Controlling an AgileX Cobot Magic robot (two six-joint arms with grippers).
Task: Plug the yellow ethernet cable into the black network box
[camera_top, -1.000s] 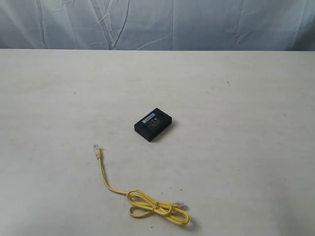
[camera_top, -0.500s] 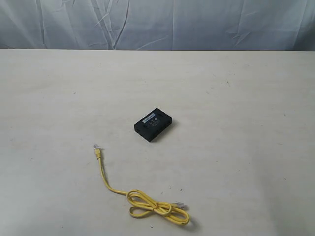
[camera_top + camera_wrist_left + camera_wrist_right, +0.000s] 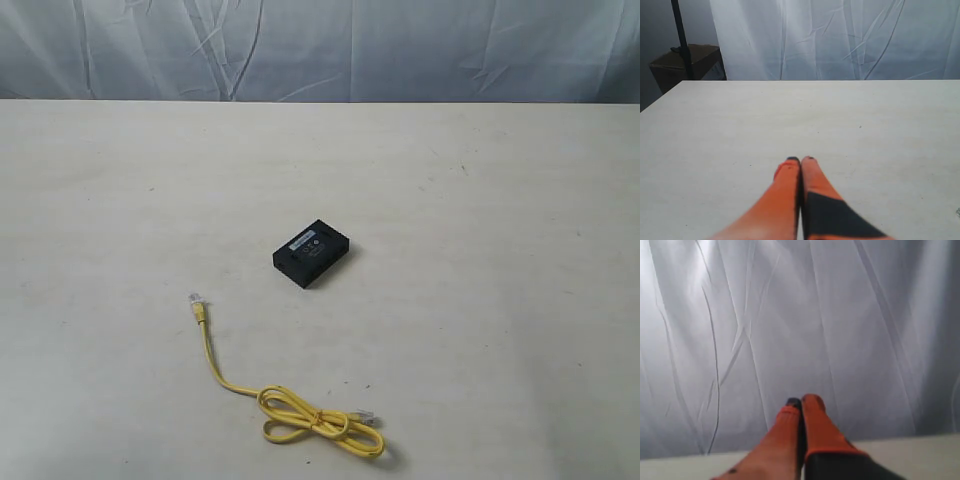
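Observation:
The black network box (image 3: 311,252) lies flat near the middle of the table, white label up. The yellow ethernet cable (image 3: 284,407) lies in front of it; one clear plug (image 3: 196,299) points toward the back left and the rest is bundled in a loop with the other plug (image 3: 369,417) at its right. Neither arm shows in the exterior view. My left gripper (image 3: 800,159) is shut, orange fingers pressed together above bare tabletop. My right gripper (image 3: 802,401) is shut too, aimed at the backdrop. The box is out of both wrist views; only the tip of the cable's clear plug shows, at the right edge of the left one.
The pale table (image 3: 500,250) ends at its far edge against a wrinkled white curtain (image 3: 320,50). Off the table's back left corner, a cardboard box (image 3: 686,65) and a dark pole (image 3: 681,37) appear in the left wrist view.

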